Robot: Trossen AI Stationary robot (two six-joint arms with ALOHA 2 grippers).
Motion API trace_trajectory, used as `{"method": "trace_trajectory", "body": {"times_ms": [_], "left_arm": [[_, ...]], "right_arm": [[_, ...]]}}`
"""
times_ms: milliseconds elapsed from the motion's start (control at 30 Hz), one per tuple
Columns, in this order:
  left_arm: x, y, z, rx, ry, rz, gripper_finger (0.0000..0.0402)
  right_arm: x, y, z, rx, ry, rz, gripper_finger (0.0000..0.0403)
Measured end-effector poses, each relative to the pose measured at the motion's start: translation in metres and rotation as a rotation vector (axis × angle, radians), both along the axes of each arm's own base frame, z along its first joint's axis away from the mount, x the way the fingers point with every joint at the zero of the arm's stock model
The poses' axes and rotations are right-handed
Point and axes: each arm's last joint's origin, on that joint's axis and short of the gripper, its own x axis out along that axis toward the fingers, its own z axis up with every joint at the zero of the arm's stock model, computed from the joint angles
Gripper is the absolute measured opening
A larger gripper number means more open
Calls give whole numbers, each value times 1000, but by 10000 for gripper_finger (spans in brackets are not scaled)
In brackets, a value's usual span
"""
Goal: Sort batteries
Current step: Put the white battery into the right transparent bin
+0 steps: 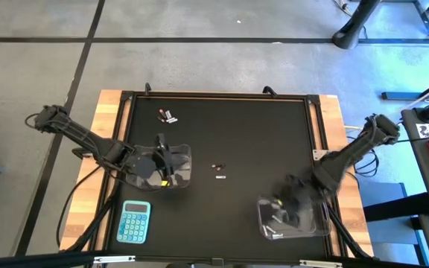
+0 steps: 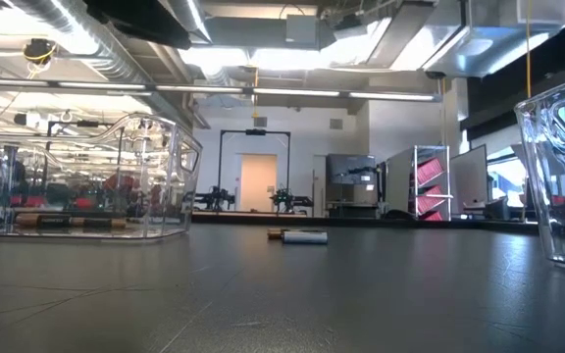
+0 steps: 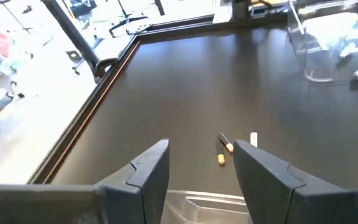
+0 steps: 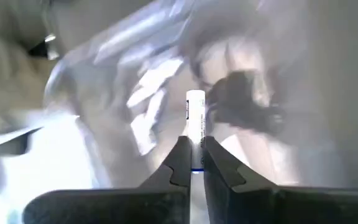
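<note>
Batteries are split across the desk (image 1: 222, 216). One silvery-white battery (image 4: 195, 118) is clenched between the tips of the right claw (image 4: 194, 163), which hangs over the clear tub (image 1: 293, 219) near the desk's front right corner. A loose trio (image 1: 219, 171) lies at the desk's middle, and a few more (image 1: 168, 115) sit near the back edge, left of centre. The left claw (image 3: 201, 165) hangs spread and empty above the other tub (image 1: 162, 165) toward the left edge. The grip takes only the cell's lower end, so it could pivot or slip. Released too high, the small smooth cylinder may bounce out or roll away.
</note>
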Motion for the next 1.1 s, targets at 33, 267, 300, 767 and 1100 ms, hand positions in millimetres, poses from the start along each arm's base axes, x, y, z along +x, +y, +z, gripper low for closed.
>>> {"method": "trace_trajectory", "body": {"times_ms": [33,267,300,767,1100], "left_arm": [[1,0,-1,17,7,-5,169],[9,4,-8,75,56,0,169],[10,4,-8,81,62,1,169],[12,4,-12,94,81,-2,169],[12,4,-12,97,83,-4,169]], "right_arm": [[-6,8,-8,33,13,-35,15],[-31,16,-62,132,174,-460,17],[-32,14,-66,133,190,-495,18],[-25,15,-92,103,260,-559,78],[-22,16,-37,197,174,-514,190]]}}
